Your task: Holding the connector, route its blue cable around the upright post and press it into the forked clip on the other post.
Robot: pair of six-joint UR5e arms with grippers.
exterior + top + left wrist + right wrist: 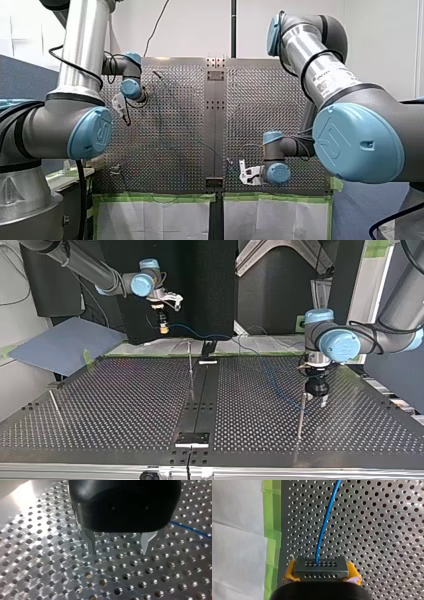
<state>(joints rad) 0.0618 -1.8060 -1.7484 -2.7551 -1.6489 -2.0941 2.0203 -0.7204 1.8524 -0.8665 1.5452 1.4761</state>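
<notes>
In the right wrist view my right gripper (322, 575) is shut with its yellow pads (289, 574) on a grey perforated connector (321, 566). The blue cable (325, 520) leaves the connector and runs ahead over the perforated table. In the top view my right gripper (163, 328) hangs above the table's far edge, the cable (200, 335) trailing toward the view's right. My left gripper (317, 399) hovers near a thin upright post (300, 420). Its metal fingers (90, 542) stand open with nothing between them, and the cable (190, 528) passes beside it. Another post (190, 369) stands mid-table.
A dark centre rail (200, 400) splits the perforated table. A third thin post (55, 407) stands at the top view's left, with a blue sheet (65, 345) beyond it. Green tape (271, 537) and white paper (237, 542) border the table beside my right gripper.
</notes>
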